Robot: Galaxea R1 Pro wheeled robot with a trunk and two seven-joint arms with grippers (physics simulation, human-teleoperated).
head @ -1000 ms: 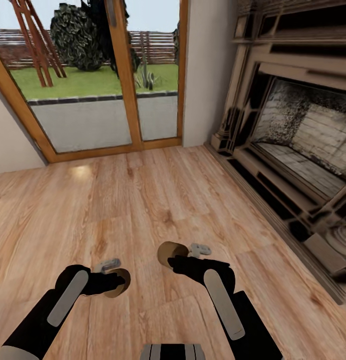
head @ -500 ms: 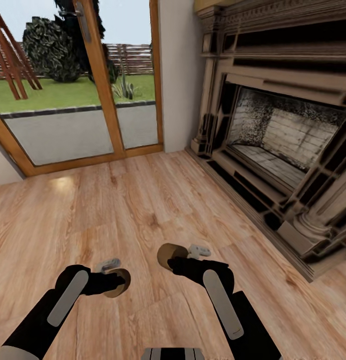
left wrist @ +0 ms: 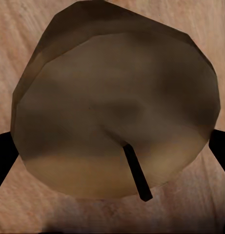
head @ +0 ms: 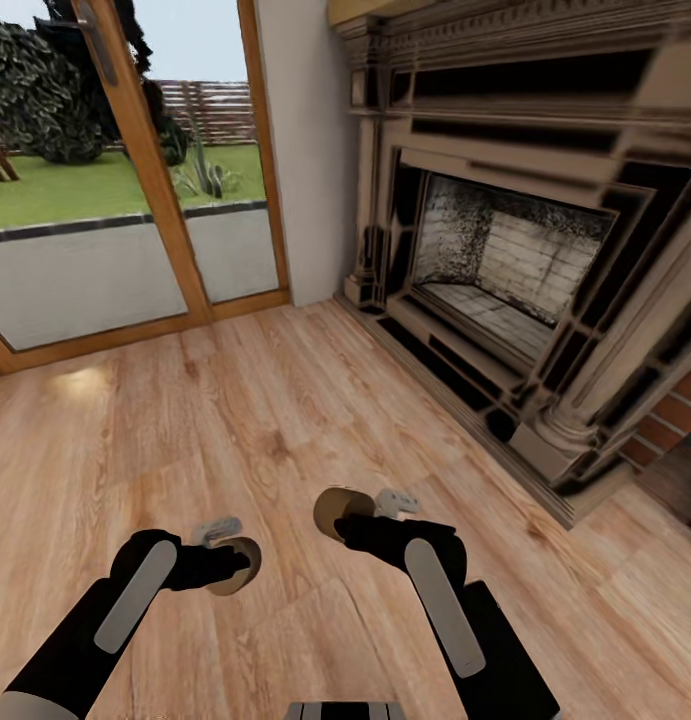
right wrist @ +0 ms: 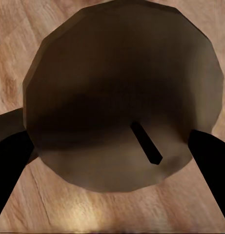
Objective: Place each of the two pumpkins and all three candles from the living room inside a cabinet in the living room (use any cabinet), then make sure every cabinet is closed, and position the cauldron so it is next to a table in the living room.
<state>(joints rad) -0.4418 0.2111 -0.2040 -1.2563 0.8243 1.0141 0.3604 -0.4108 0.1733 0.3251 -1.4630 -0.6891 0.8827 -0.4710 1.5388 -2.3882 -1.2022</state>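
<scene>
sideways went the whole scene between the earlier pictures and this one as my head and base turned: the glass doors [head: 135, 190] slid toward the left edge and the fireplace [head: 505, 260] swung toward the middle, while both arms held the same pose low in the head view. my left gripper [head: 228, 552] was clamped on a candle [head: 237, 566], its tan disc and dark wick close up in the left wrist view [left wrist: 117, 122], one dark finger at either side of it. my right gripper [head: 367, 512] was clamped on a second candle [head: 337, 508], seen wick-on in the right wrist view [right wrist: 124, 97], again with a finger at each side. both candles hung above the wood plank floor [head: 235, 420], well apart from any furniture.

the step in hand looked like carrying two candles across the living room toward a cabinet. the next move likely called for turning further until a dark-brown unit came into sight, then driving up to it with both grips kept firm. the fireplace's stepped hearth [head: 465, 370] jutted onto the floor to the right and would need a wide berth; the floor ahead toward the doors lay open.
</scene>
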